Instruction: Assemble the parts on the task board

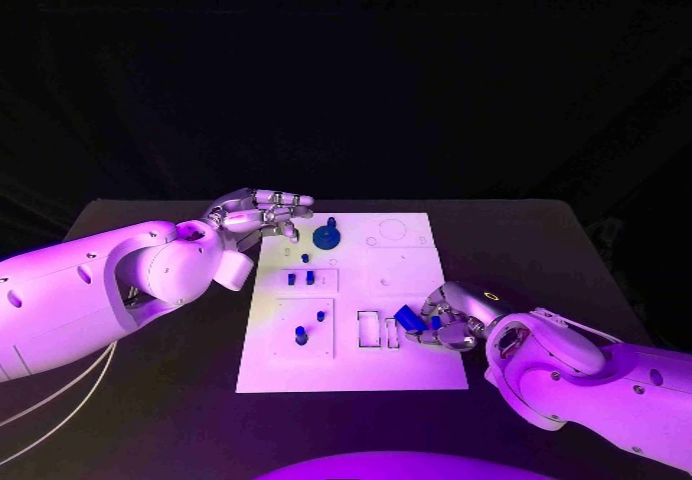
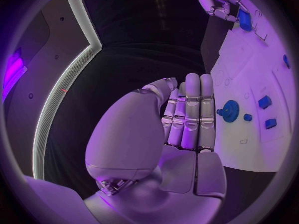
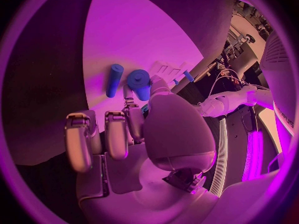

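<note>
While the white rectangular task board (image 1: 411,375) lies flat in the middle of the black surface (image 1: 144,420), both silver hands hover at its edges. The left hand (image 1: 260,215) hovers at the board's far left corner, fingers held straight and close together, gripping nothing; the left wrist view shows the fingers (image 2: 190,114) side by side (flat, palm turned sideways).

Just beside the left hand, a round blue gear-shaped part (image 1: 327,238) with an upright peg stands on the board's far section. Nearer the middle, two small blue block parts (image 1: 300,279) stand in a shallow rectangular recess. Closer to the robot, two more small blue pieces (image 1: 306,328) sit in a larger recessed panel on the board's left side.

The right hand (image 1: 444,322) hovers at the board's right edge, near side, and pinches a short blue cylindrical part (image 1: 408,319) between thumb and fingers. In the right wrist view this part (image 3: 139,83) shows a rounded end and sits at the fingertips, well above the board. A second, slimmer blue rod-shaped part (image 3: 114,80) appears beside it in that view. Two narrow white slots (image 1: 378,329) lie on the board beside the held part.
</note>
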